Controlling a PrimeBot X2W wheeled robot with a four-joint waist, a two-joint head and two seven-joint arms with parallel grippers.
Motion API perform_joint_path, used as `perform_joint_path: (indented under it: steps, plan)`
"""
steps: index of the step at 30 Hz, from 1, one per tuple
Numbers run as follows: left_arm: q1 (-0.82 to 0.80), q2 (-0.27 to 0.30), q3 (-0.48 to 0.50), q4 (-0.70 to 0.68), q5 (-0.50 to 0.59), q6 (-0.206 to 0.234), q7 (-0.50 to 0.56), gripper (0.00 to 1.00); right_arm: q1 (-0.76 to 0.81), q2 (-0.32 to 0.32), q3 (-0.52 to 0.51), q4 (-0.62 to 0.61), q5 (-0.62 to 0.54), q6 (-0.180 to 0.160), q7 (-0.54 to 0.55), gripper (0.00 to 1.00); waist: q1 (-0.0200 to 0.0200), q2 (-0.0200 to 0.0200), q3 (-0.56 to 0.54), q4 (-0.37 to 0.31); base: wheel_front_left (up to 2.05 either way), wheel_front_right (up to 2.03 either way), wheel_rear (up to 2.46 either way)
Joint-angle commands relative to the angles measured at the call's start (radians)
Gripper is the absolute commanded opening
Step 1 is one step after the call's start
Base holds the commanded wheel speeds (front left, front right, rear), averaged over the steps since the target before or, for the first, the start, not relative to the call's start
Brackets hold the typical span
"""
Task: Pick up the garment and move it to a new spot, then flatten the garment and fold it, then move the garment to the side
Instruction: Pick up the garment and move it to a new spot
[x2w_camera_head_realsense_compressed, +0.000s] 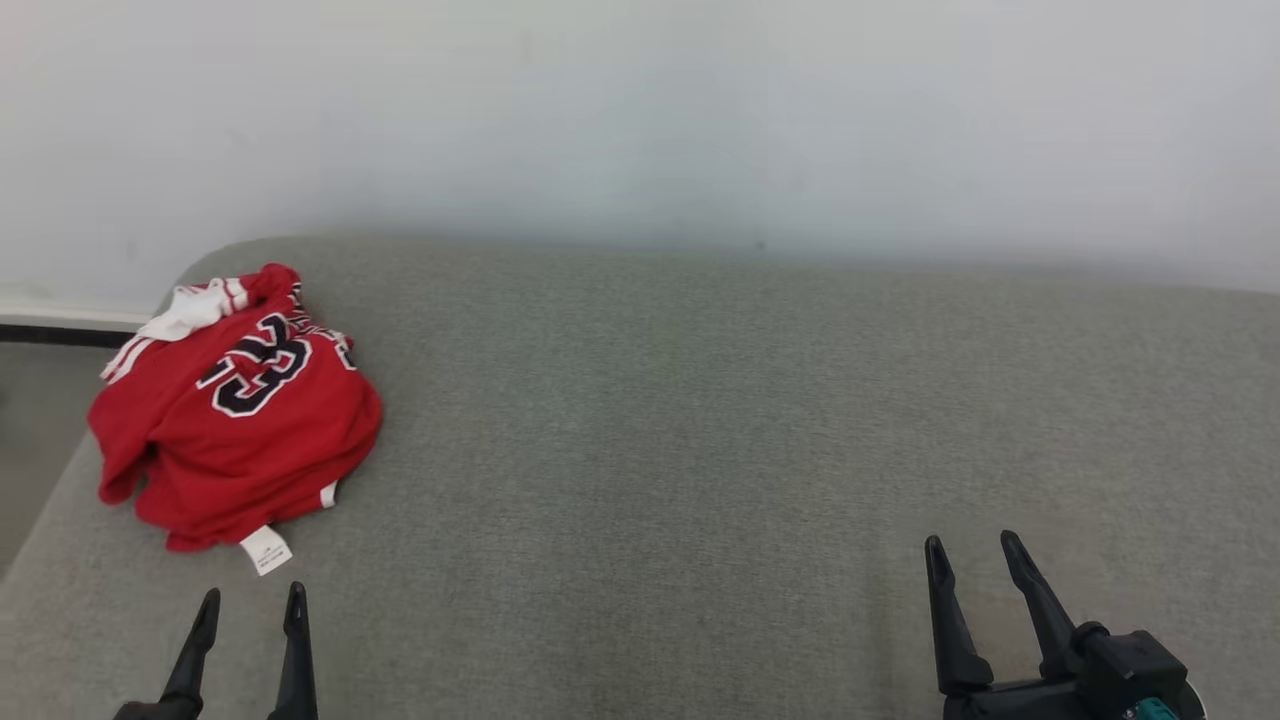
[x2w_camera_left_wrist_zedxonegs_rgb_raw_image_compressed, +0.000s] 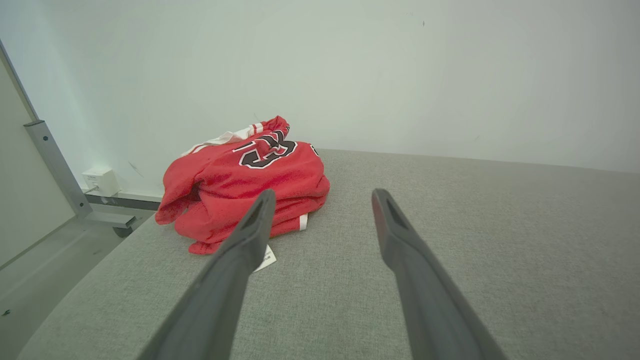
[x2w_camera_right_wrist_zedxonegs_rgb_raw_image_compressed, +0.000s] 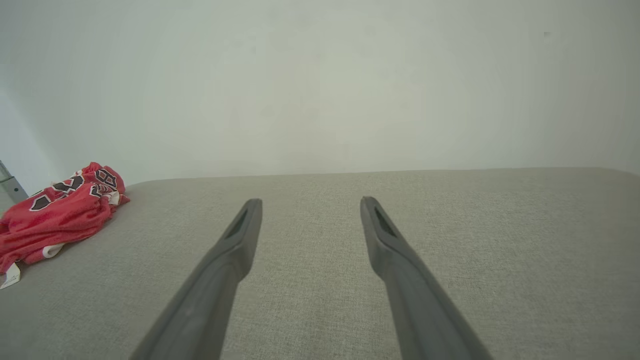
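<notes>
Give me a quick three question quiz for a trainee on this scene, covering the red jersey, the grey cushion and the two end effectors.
1. True or false: the crumpled red fabric jersey lies on the flat grey fabric cushion, near its left end.
2. Multiple choice: the left end effector is A) shut on the jersey, B) open and short of the jersey, C) resting on top of the jersey.
3. Fill in the blank: the right end effector is open, with nothing between its fingers, over the bare ____.
Key: 1 true; 2 B; 3 cushion.
</notes>
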Motion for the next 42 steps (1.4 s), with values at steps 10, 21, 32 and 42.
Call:
perform_joint_path:
  steps: [10,21,32,42]
  plan:
    - [0.015,0.004,0.008,-0.020,-0.023,0.022,0.011,1.00,0.007,-0.002,-0.003,0.000,-0.002,-0.002,-0.001,1.00,0.0000,0.0000,0.012,0.224,0.00,0.00,0.00]
    - [0.022,0.007,0.012,-0.030,-0.032,0.045,0.016,1.00,0.005,-0.002,0.008,-0.003,-0.016,-0.002,-0.001,1.00,0.0000,0.0000,0.016,0.378,0.00,0.00,0.00]
    - [0.049,0.007,0.046,-0.064,-0.051,0.077,0.007,1.00,-0.041,-0.003,0.045,0.014,-0.028,-0.002,-0.001,1.00,0.0000,0.0000,0.047,0.415,0.00,0.00,0.00]
    - [0.014,0.008,0.054,-0.061,-0.064,0.083,0.001,1.00,-0.052,-0.003,0.039,0.019,-0.038,-0.002,-0.001,1.00,0.0000,0.0000,0.056,0.413,0.00,0.00,0.00]
